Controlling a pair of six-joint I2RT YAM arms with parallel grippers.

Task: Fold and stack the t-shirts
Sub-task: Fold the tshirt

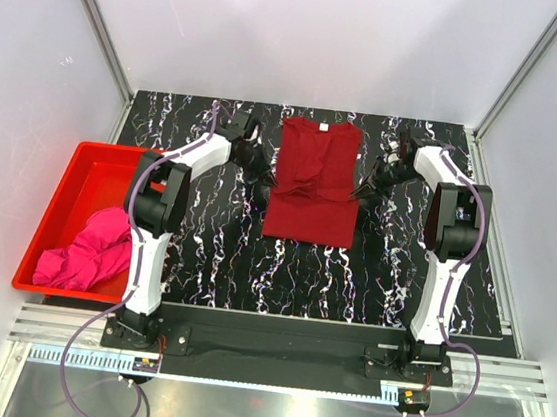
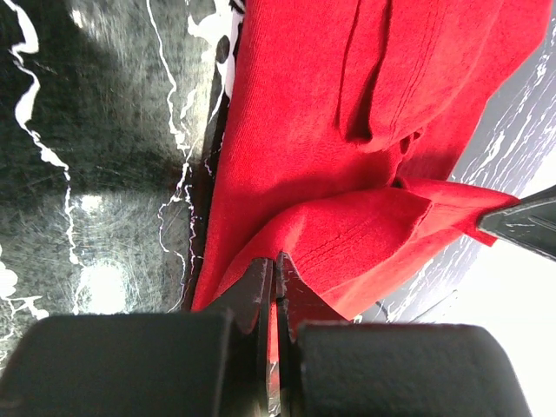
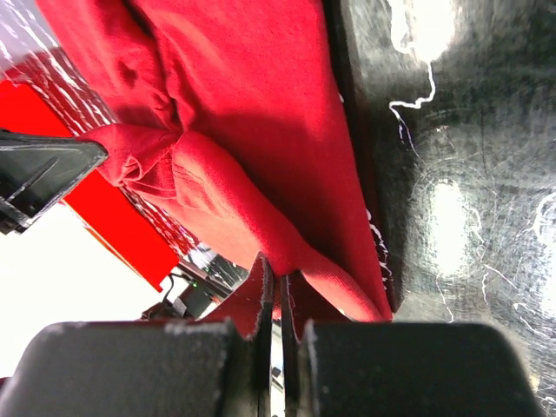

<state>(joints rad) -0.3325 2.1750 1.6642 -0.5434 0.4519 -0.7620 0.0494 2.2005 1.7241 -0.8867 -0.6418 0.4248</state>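
The dark crimson t-shirt [image 1: 312,182] lies flat on the black marbled table [image 1: 203,250] at the back centre, its white neck label at the far end and its sleeves folded inward. My left gripper [image 1: 267,180] is shut on the shirt's left edge [image 2: 287,243]. My right gripper [image 1: 359,191] is shut on the shirt's right edge [image 3: 287,252]. In both wrist views the cloth [image 3: 243,104] rises in a fold into the closed jaws. The magenta pink t-shirt [image 1: 87,252] lies crumpled in the red bin.
The red plastic bin [image 1: 64,194] stands at the table's left edge beside the left arm. White walls and metal posts close in the table at the back and sides. A metal rail [image 1: 273,349] runs along the near edge.
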